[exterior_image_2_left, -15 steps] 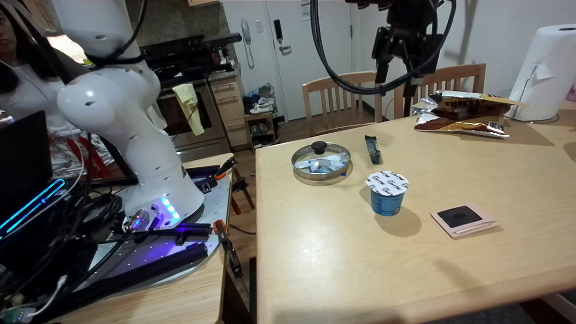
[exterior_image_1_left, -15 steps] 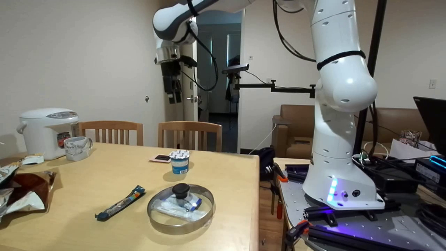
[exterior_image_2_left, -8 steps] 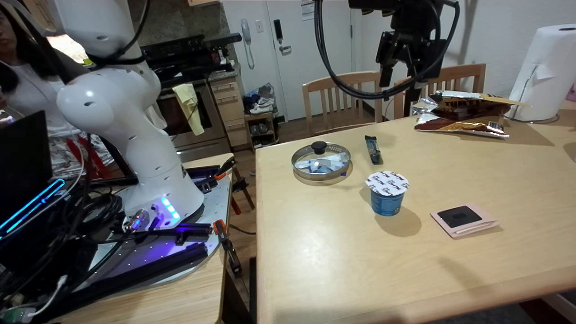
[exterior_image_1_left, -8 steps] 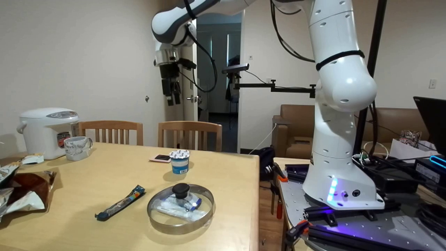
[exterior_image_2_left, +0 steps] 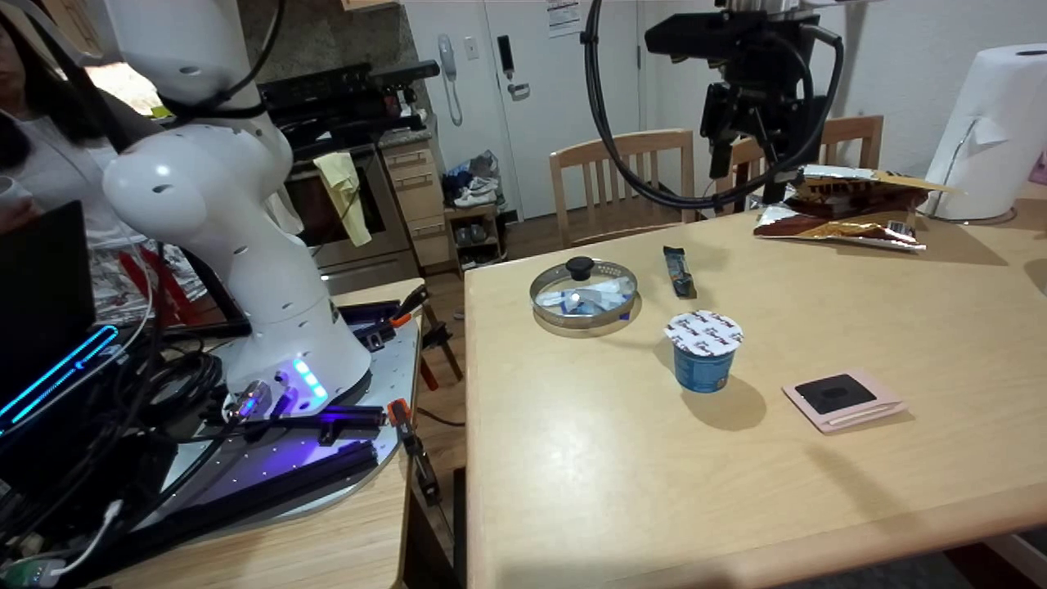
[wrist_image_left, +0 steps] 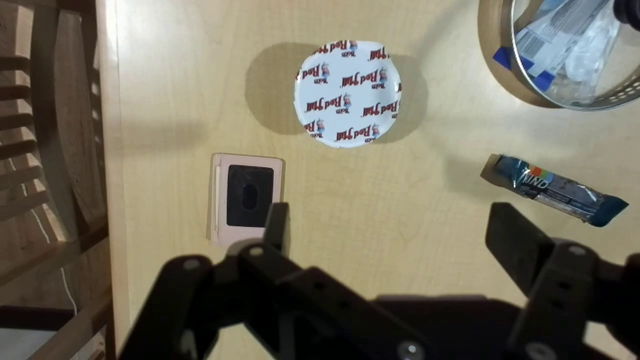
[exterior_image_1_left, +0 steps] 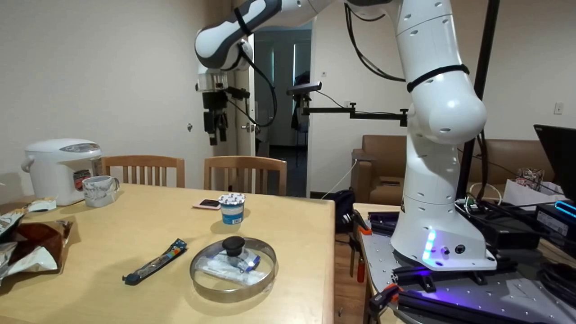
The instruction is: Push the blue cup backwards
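The blue cup (exterior_image_1_left: 232, 213) stands upright on the table. It is short, with a white printed lid. It also shows in an exterior view (exterior_image_2_left: 702, 370). In the wrist view only its lid (wrist_image_left: 348, 95) shows, at the top middle, ahead of the fingers. My gripper (exterior_image_1_left: 217, 138) is in the air well above the table, apart from the cup. Its two fingers (wrist_image_left: 387, 225) are wide apart in the wrist view, with bare table between them. In an exterior view the gripper (exterior_image_2_left: 746, 182) hangs at the top right, partly behind cables.
A round silvery dish (exterior_image_1_left: 216, 294) with a black knob stands near the cup. A pink card holder (wrist_image_left: 250, 195) and a snack bar (wrist_image_left: 560, 190) lie nearby. A mug (exterior_image_1_left: 100, 192), a water boiler (exterior_image_1_left: 58, 173), a foil bag (exterior_image_2_left: 842, 217) and a paper roll (exterior_image_2_left: 986, 139) stand farther off.
My gripper has moved down, slightly left in an exterior view and to the right in the opposite one. The cup and the other table objects have not moved.
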Controlling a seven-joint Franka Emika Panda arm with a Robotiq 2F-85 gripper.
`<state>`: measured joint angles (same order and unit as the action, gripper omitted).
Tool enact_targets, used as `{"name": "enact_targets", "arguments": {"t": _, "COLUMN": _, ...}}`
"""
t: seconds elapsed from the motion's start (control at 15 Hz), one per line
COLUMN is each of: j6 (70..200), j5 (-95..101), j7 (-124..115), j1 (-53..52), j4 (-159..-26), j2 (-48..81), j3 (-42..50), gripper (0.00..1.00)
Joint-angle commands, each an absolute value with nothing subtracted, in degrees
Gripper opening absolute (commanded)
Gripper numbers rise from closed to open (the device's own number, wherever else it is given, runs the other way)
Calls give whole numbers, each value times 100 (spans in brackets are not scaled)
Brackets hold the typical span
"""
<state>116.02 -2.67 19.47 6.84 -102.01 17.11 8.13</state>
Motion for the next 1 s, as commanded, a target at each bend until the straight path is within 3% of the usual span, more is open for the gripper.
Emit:
{"name": "enact_targets", "arguments": {"t": 0.0, "j6": 12268, "j5": -366, "j7": 2067, "j1": 855, "j4": -10291, "j2": 1966, "j3": 609, "gripper": 100}}
{"name": "enact_targets", "arguments": {"t": 0.93, "j6": 12565, "j5": -344, "j7": 1976, "j1": 1109, "j4": -9326, "j2": 3650, "j3": 290, "gripper": 100}}
